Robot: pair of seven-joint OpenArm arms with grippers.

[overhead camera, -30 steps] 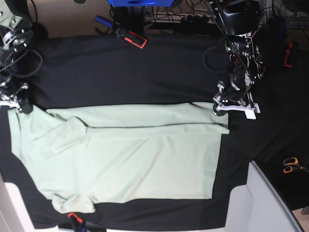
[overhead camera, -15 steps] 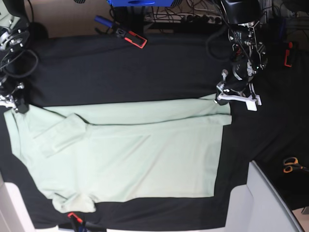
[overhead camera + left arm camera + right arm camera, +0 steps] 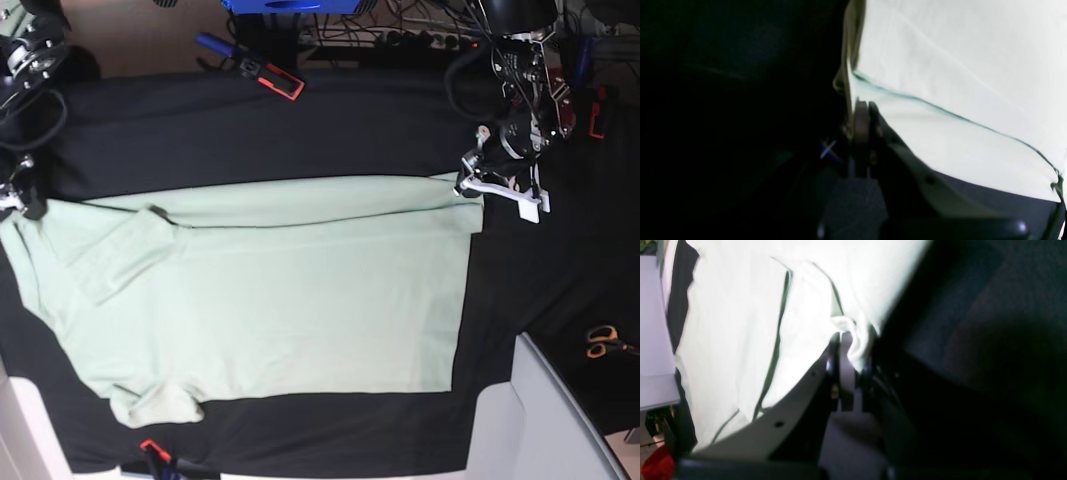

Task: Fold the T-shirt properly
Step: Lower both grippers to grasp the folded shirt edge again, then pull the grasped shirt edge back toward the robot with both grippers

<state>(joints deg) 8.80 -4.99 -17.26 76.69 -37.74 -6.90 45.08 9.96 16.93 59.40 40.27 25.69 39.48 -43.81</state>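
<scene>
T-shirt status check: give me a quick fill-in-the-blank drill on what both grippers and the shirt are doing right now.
1. The left gripper is shut on the ____ far corner of the T-shirt.
2. The right gripper pinches the shirt's edge at the end with the ____.
3. The T-shirt lies on a ____ table cloth.
4. The orange-handled ____ sit off the shirt, near the base view's right edge.

Missing words: hem; sleeves; black; scissors
</scene>
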